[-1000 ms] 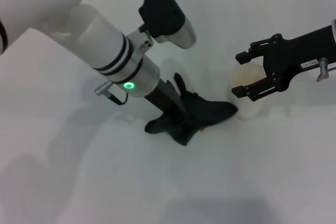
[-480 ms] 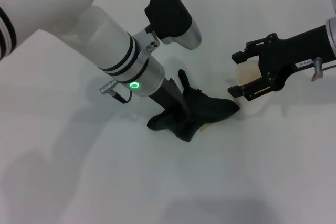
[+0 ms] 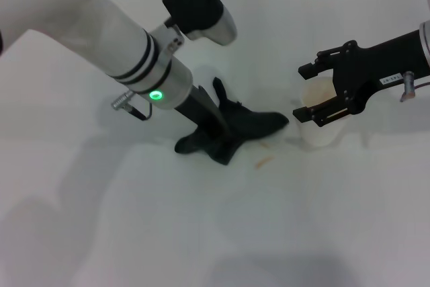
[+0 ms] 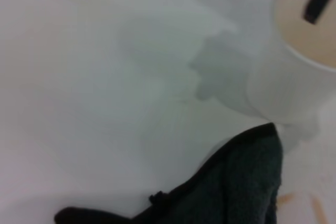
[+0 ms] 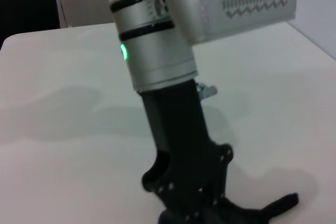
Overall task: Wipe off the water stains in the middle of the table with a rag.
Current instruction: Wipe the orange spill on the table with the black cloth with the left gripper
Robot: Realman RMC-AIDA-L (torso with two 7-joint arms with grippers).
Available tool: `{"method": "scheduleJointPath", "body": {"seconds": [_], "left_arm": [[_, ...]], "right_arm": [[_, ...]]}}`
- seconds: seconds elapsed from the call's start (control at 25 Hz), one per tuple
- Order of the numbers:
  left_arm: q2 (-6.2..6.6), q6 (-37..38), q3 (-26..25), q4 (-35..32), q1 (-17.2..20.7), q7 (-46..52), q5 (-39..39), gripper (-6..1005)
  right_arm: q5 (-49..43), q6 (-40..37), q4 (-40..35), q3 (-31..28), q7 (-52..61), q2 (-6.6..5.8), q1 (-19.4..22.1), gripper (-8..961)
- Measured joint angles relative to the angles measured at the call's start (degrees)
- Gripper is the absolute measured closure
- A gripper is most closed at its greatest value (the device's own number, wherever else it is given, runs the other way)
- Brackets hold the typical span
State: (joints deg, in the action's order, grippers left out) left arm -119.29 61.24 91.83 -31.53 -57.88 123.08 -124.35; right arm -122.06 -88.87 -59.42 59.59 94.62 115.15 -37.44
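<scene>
Two arms are over the table (image 3: 134,233), a plain white, smooth, matte surface. The left gripper (image 3: 216,134) is pressed down into the rag (image 3: 252,126), a dark, soft cloth bunched into an irregular shape with pointed corners (one corner sticks up behind the gripper, another tapers toward the cup). Its fingers are buried in the folds, closed on the cloth. In the right wrist view the same black gripper (image 5: 195,203) stands nearly upright on the rag (image 5: 273,207), below a silver cuff with a green light.

The water stains (image 3: 264,161) show as a thin orange-amber streak on the bare table just beside the rag's front edge, near the middle of the surface; the left wrist view shows faint amber marks (image 4: 318,209) next to the cloth's (image 4: 241,182) hem.

The right gripper (image 3: 314,95) hangs at the translucent whitish plastic cup (image 3: 321,132), its black fingers spread apart above and around the rim.
</scene>
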Motion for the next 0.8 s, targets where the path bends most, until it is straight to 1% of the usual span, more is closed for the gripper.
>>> {"method": "scheduleJointPath", "body": {"seconds": [0.08,0.16,0.36,0.44,0.6,0.72,0.8], "left_arm": [[0.0,-0.06,-1.95,-0.01,0.05,0.12,-0.93,895],[0.04,-0.57,-2.78,-0.11,0.1,0.15,-1.05,895],[-0.02,-0.96,-2.88,-0.15,-0.19,-0.14,-1.14,895],[-0.2,-0.7,-1.61,-0.09,-0.45,-0.34,-0.93,895],[-0.34,-0.27,3.18,-0.07,-0.76,-0.61,1.68,896],[-0.36,0.98,6.08,-0.13,-0.79,-2.35,5.89,897],[-0.4,2.68,7.05,-0.45,-0.8,-3.83,8.39,897]], "right_arm": [[-0.01,0.01,0.0,0.0,0.01,0.0,0.0,112],[-0.02,0.04,0.0,0.0,0.01,-0.02,0.0,112],[-0.02,0.12,0.0,-0.06,0.03,-0.03,0.0,112],[-0.02,0.12,0.0,-0.07,0.04,-0.03,0.0,112],[-0.02,0.14,0.0,0.04,0.04,-0.03,-0.02,112],[-0.02,0.4,0.0,0.22,0.04,-0.01,0.07,112],[-0.02,0.46,0.0,0.3,0.02,0.03,0.16,112]]}}
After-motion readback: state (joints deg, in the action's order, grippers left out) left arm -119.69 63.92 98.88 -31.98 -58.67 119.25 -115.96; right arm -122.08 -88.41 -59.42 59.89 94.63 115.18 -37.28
